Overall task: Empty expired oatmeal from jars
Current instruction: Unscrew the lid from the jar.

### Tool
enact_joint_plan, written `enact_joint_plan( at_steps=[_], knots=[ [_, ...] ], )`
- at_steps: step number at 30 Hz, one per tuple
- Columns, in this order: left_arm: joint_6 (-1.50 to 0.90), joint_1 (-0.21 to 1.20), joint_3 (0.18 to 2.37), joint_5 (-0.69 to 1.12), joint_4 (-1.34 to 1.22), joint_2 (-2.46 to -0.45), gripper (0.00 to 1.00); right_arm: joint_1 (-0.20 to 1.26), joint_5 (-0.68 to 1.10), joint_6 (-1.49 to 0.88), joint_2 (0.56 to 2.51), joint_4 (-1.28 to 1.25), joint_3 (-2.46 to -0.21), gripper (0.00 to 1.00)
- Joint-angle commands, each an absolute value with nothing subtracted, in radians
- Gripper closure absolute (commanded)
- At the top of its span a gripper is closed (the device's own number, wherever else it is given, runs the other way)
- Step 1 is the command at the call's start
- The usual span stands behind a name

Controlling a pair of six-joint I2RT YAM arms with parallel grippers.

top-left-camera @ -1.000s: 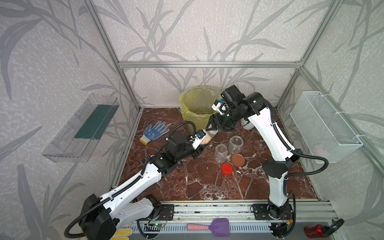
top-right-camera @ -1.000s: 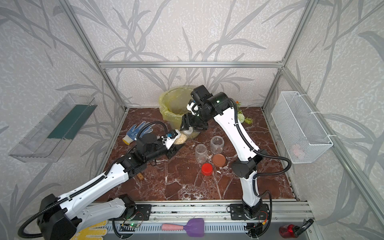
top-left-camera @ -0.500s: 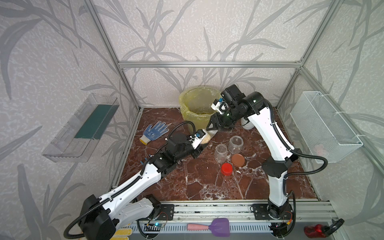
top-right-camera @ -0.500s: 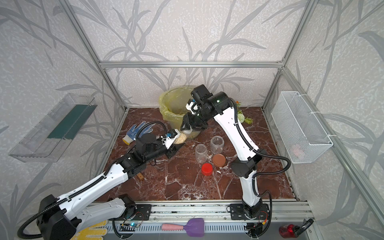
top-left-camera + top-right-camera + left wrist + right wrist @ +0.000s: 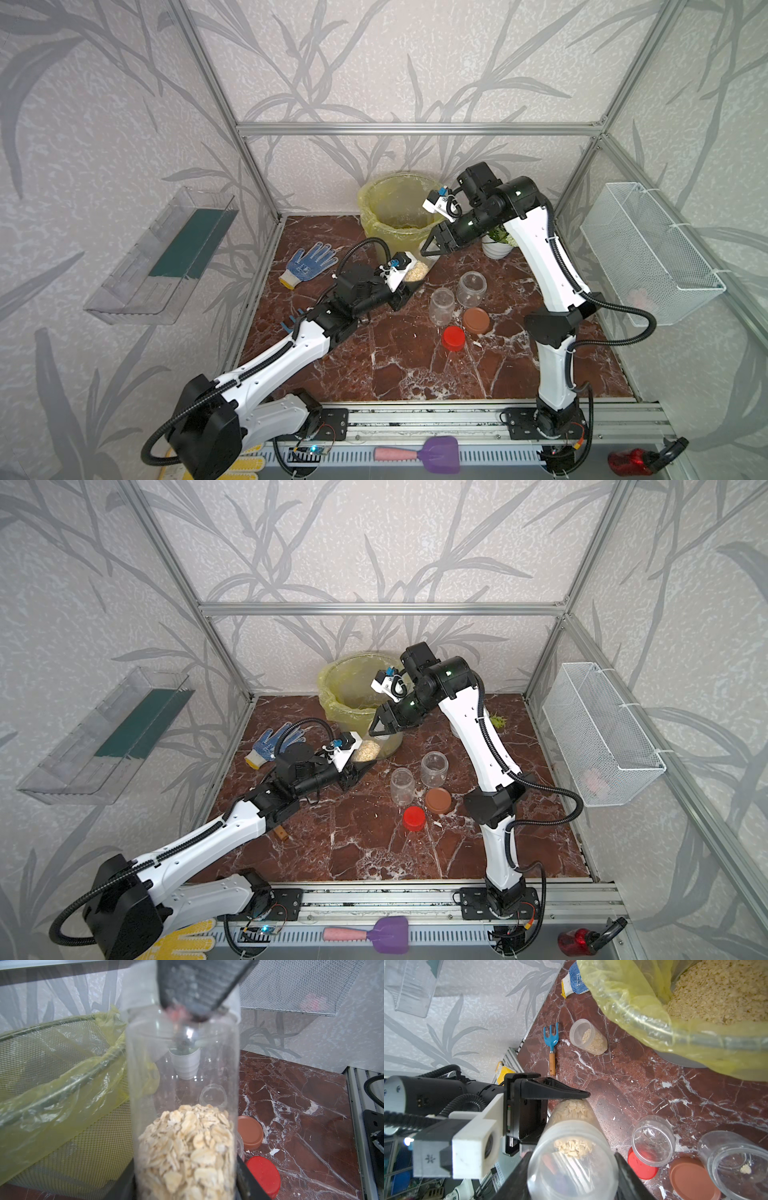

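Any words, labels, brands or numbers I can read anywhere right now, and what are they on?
No text reads clearly in any view.
Blue glove: printed patch, too blurred to read.
White camera housing: a small star-shaped mark, no letters.
Held jar, red lid, brown lid: no labels visible.

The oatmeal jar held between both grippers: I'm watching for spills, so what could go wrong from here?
1. The left gripper holds the tilted jar beside the bin, not over it. If the right gripper pulls the clear lid off here, oatmeal may spill on the tabletop.
2. The open jars stand close by; a swing toward the bin might knock them.
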State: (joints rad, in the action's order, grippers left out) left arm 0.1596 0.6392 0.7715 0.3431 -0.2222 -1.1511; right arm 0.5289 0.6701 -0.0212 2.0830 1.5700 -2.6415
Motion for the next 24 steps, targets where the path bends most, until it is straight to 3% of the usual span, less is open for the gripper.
enact_joint_plan(
  at_steps=[1, 9, 15, 24],
  knots=[
    [0.176, 0.649, 0.732, 0.481, -0.185, -1.162, 1.00, 0.539, 0.739, 0.146, 2.075, 1.491, -2.731, 0.86],
    [0.176, 0.641, 0.779, 0.573, -0.149, -1.164, 1.00, 0.592, 0.583, 0.502, 1.993, 1.524, -2.631, 0.77],
    [0.201, 0.637, 0.810, 0.611, -0.100, -1.188, 1.00, 0.595, 0.671, 0.752, 1.906, 1.496, -2.453, 0.69],
    [0.183, 0.622, 0.832, 0.639, -0.116, -1.209, 1.00, 0.594, 0.674, 0.897, 1.907, 1.641, -2.461, 0.56]
  ],
)
